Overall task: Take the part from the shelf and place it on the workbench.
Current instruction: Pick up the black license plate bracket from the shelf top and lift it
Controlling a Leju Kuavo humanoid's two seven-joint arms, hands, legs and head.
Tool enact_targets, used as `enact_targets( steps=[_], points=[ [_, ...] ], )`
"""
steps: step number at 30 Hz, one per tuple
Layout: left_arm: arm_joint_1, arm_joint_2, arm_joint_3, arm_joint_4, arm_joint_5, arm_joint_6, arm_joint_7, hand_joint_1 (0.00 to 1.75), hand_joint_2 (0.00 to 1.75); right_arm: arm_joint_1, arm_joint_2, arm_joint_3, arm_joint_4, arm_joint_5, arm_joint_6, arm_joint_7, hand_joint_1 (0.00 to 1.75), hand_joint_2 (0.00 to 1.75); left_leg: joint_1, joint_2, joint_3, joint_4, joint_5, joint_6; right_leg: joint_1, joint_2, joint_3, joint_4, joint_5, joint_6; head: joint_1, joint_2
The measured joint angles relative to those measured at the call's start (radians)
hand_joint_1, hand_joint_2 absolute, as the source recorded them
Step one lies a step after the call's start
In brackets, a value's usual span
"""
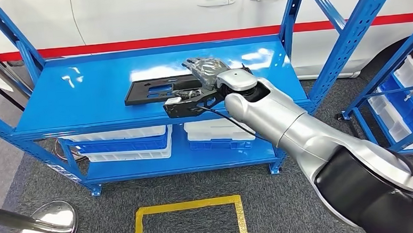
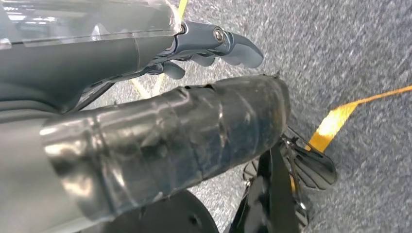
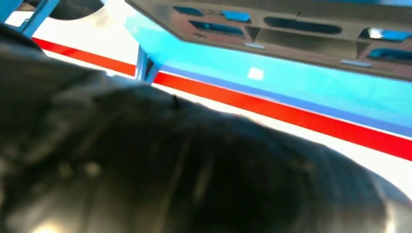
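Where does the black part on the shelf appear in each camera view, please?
Head view: black part flat on the blue shelf, under the right hand.
Left wrist view: not in it.
Right wrist view: along the picture's upper edge.
Shared landmark: the red stripe.

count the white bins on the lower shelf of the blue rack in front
3. Two white bins sit on the left of the lower shelf; another white bin sits to their right, partly hidden behind the right hand and arm. More may be hidden.
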Motion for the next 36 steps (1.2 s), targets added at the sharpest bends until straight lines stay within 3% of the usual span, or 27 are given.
enact_targets(
  steps=[1, 2, 4, 5, 7, 9, 11, 14, 15, 16, 17, 19, 20, 21, 23, 26, 28, 30, 31, 32, 34, 36],
  points=[
    [0.000, 0.000, 0.000, 0.000, 0.001, -0.001, 0.001, 0.00, 0.00, 0.002, 0.000, 0.001, 0.000, 0.001, 0.002, -0.001, 0.00, 0.00, 0.000, 0.000, -0.018, 0.011, 0.017, -0.001, 0.001, 0.000, 0.005, 0.001, -0.005, 0.000, 0.000, 0.000],
    [0.001, 0.000, 0.000, 0.000, 0.002, -0.002, 0.002, 0.00, 0.00, 0.003, 0.000, 0.002, 0.000, 0.001, 0.003, -0.001, 0.00, 0.00, 0.000, 0.000, -0.018, -0.016, 0.053, 0.000, 0.001, 0.000, 0.013, 0.003, -0.012, 0.001, 0.000, 0.000],
    [0.003, 0.001, 0.001, 0.000, 0.003, -0.003, 0.003, 0.00, 0.00, 0.002, 0.000, 0.004, 0.000, 0.002, 0.004, -0.002, 0.00, 0.00, 0.000, 0.001, 0.025, -0.140, 0.139, 0.003, 0.002, 0.001, 0.029, 0.006, -0.028, 0.006, 0.000, 0.000],
    [0.004, 0.001, 0.002, 0.000, 0.003, -0.004, 0.003, 0.00, 0.00, 0.001, 0.000, 0.005, 0.001, 0.002, 0.005, -0.002, 0.00, 0.00, -0.002, 0.001, 0.049, -0.197, 0.162, 0.006, 0.004, 0.002, 0.033, 0.010, -0.035, 0.010, 0.000, 0.000],
    [0.002, 0.002, 0.003, 0.000, 0.003, -0.005, 0.003, 0.00, 0.00, -0.001, 0.000, 0.006, 0.001, 0.002, 0.007, -0.004, 0.00, 0.00, -0.005, 0.000, 0.068, -0.241, 0.162, 0.015, 0.008, 0.002, 0.031, 0.012, -0.040, 0.018, 0.000, 0.000],
    [0.000, 0.002, 0.003, 0.000, 0.003, -0.007, 0.003, 0.00, 0.00, -0.002, 0.000, 0.008, 0.001, 0.003, 0.008, -0.006, 0.00, 0.00, -0.004, -0.002, 0.072, -0.250, 0.157, 0.024, 0.009, 0.001, 0.029, 0.012, -0.044, 0.025, 0.000, 0.000],
    [0.003, 0.001, 0.003, 0.000, 0.002, -0.007, 0.003, 0.00, 0.00, -0.003, 0.000, 0.010, 0.001, 0.008, 0.009, -0.008, 0.00, 0.00, -0.001, -0.002, 0.083, -0.259, 0.154, 0.034, 0.007, 0.000, 0.017, 0.046, -0.066, 0.035, 0.001, 0.000],
    [0.003, 0.002, 0.003, 0.000, -0.002, -0.007, 0.004, 0.00, 0.00, 0.000, 0.000, 0.015, 0.003, 0.017, 0.011, -0.012, 0.00, 0.00, 0.000, -0.001, 0.096, -0.263, 0.145, 0.046, 0.001, -0.001, -0.079, 0.223, -0.132, 0.047, 0.001, 0.000],
    [0.002, 0.002, 0.003, 0.000, -0.003, -0.007, 0.004, 0.00, 0.00, 0.004, 0.000, 0.017, 0.003, 0.018, 0.012, -0.013, 0.00, 0.00, 0.000, -0.002, 0.100, -0.263, 0.142, 0.048, 0.000, -0.001, -0.113, 0.272, -0.139, 0.048, 0.001, 0.000],
    [0.002, 0.002, 0.003, 0.000, -0.003, -0.007, 0.005, 0.00, 0.00, 0.007, 0.001, 0.018, 0.004, 0.019, 0.013, -0.014, 0.00, 0.00, -0.001, -0.003, 0.105, -0.262, 0.138, 0.049, -0.001, -0.001, -0.133, 0.290, -0.127, 0.049, 0.001, 0.000],
    [0.002, 0.001, 0.003, 0.000, -0.003, -0.007, 0.005, 0.00, 0.00, 0.010, 0.001, 0.019, 0.004, 0.019, 0.013, -0.016, 0.00, 0.00, -0.001, -0.004, 0.112, -0.262, 0.133, 0.048, -0.001, -0.001, -0.134, 0.269, -0.096, 0.047, 0.001, 0.000],
    [0.003, 0.001, 0.003, 0.000, -0.003, -0.008, 0.005, 0.00, 0.00, 0.012, 0.003, 0.022, 0.004, 0.018, 0.013, -0.021, 0.00, 0.00, -0.001, -0.005, 0.128, -0.263, 0.122, 0.045, 0.001, -0.001, -0.090, 0.146, -0.011, 0.037, 0.001, 0.000],
    [0.003, -0.001, 0.004, 0.000, -0.002, -0.009, 0.004, 0.00, 0.00, 0.012, 0.004, 0.024, 0.004, 0.018, 0.013, -0.024, 0.00, 0.00, -0.002, -0.005, 0.133, -0.263, 0.117, 0.041, 0.005, -0.001, -0.064, 0.086, 0.017, 0.030, 0.001, 0.000],
    [0.003, -0.002, 0.004, 0.000, -0.001, -0.010, 0.003, 0.00, 0.00, 0.013, 0.005, 0.027, 0.004, 0.018, 0.014, -0.025, 0.00, 0.00, -0.002, -0.005, 0.135, -0.263, 0.113, 0.037, 0.010, -0.001, -0.045, 0.043, 0.028, 0.025, 0.001, 0.000],
    [0.000, -0.004, 0.004, 0.000, 0.004, -0.011, -0.001, 0.00, 0.00, 0.016, 0.009, 0.033, 0.004, 0.018, 0.014, -0.028, 0.00, 0.00, -0.002, -0.005, 0.134, -0.265, 0.111, 0.027, 0.017, 0.000, -0.033, 0.018, 0.019, 0.018, 0.001, 0.000],
    [-0.002, -0.003, 0.005, 0.000, 0.008, -0.011, -0.014, 0.00, 0.00, 0.018, 0.012, 0.035, 0.001, 0.017, 0.015, -0.037, 0.00, 0.00, -0.003, -0.002, 0.137, -0.251, 0.093, 0.011, 0.007, 0.000, -0.013, -0.002, 0.015, 0.009, 0.000, 0.000],
    [-0.001, -0.002, 0.006, 0.000, 0.006, -0.011, -0.018, 0.00, 0.00, 0.018, 0.014, 0.037, 0.000, 0.015, 0.018, -0.042, 0.00, 0.00, -0.002, -0.001, 0.090, -0.155, 0.051, 0.004, 0.002, -0.001, 0.001, -0.012, 0.012, 0.002, 0.000, 0.000],
    [-0.001, -0.002, 0.006, 0.000, 0.007, -0.011, -0.018, 0.00, 0.00, 0.023, 0.016, 0.044, 0.000, 0.011, 0.023, -0.044, 0.00, 0.00, -0.002, -0.001, 0.012, -0.031, 0.016, -0.002, 0.003, -0.002, 0.008, -0.010, 0.004, -0.003, -0.001, 0.000],
    [-0.001, -0.002, 0.006, 0.000, 0.007, -0.012, -0.018, 0.00, 0.00, 0.026, 0.016, 0.047, 0.000, 0.009, 0.025, -0.044, 0.00, 0.00, -0.001, -0.001, -0.013, -0.002, 0.020, -0.003, 0.004, -0.002, 0.012, -0.009, -0.001, -0.004, -0.001, 0.000],
    [-0.001, -0.002, 0.006, 0.000, 0.008, -0.012, -0.017, 0.00, 0.00, 0.029, 0.016, 0.050, 0.000, 0.006, 0.027, -0.045, 0.00, 0.00, -0.001, -0.001, -0.020, -0.011, 0.045, -0.004, 0.004, -0.002, 0.017, -0.006, -0.007, -0.003, -0.001, 0.000],
    [0.001, -0.001, 0.006, 0.000, 0.009, -0.013, -0.013, 0.00, 0.00, 0.031, 0.016, 0.051, -0.001, -0.002, 0.028, -0.049, 0.00, 0.00, -0.001, 0.000, 0.017, -0.123, 0.128, 0.000, 0.004, 0.000, 0.030, 0.000, -0.022, 0.000, -0.001, 0.000],
    [0.002, 0.000, 0.007, 0.000, 0.009, -0.016, -0.008, 0.00, 0.00, 0.034, 0.016, 0.051, -0.001, -0.014, 0.028, -0.057, 0.00, 0.00, -0.005, 0.000, 0.062, -0.225, 0.170, 0.008, 0.008, 0.001, 0.036, 0.008, -0.036, 0.008, 0.000, 0.000]
  ],
)
